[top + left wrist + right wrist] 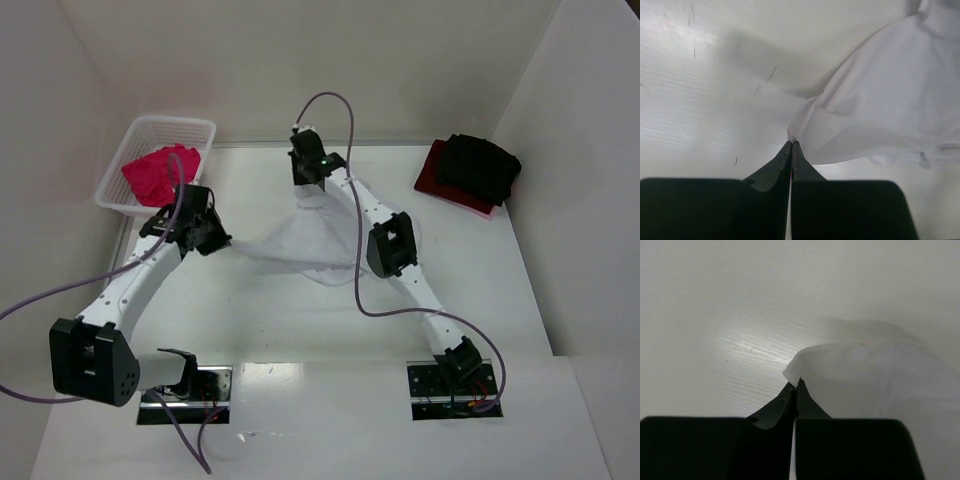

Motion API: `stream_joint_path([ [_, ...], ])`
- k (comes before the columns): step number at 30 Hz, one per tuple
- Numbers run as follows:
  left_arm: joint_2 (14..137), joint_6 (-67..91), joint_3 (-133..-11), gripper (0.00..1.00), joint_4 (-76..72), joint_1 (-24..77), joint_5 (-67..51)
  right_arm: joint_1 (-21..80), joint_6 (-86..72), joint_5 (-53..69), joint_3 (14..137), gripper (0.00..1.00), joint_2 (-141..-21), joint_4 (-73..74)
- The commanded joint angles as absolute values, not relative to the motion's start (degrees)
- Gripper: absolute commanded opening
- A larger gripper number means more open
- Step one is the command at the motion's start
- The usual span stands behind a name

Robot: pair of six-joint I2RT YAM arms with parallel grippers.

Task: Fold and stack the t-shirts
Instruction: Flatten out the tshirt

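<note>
Table (300, 330) bears white t-shirt (285, 245), partly hidden under right arm (392, 245)

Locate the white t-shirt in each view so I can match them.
Top external: white t-shirt at the centre of the table.
Left wrist: right half, corner pinched by the left gripper.
Right wrist: lower right, edge pinched by the right gripper.
Shared landmark: the white table.

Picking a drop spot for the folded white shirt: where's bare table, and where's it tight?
Free: the near strip between the white t-shirt and the arm bases; the right side, nearer than the black-on-red stack. Crowded: centre, where left gripper and right gripper pinch it, and the basket corner.
</note>
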State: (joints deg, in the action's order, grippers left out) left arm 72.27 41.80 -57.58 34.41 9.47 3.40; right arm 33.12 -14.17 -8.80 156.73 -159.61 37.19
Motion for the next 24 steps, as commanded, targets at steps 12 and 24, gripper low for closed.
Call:
stream_joint_path([
  [12, 58.5, 26.9, -83.9, 0.00, 31.0, 6.4, 15.0, 26.2, -7.0, -25.5, 137.2, 0.00, -98.1, 26.5],
  [24, 35.3, 21.7, -88.2, 0.00, 31.0, 6.4, 21.0, 25.7, -13.0, -21.2, 108.9, 0.00, -59.2, 30.2],
])
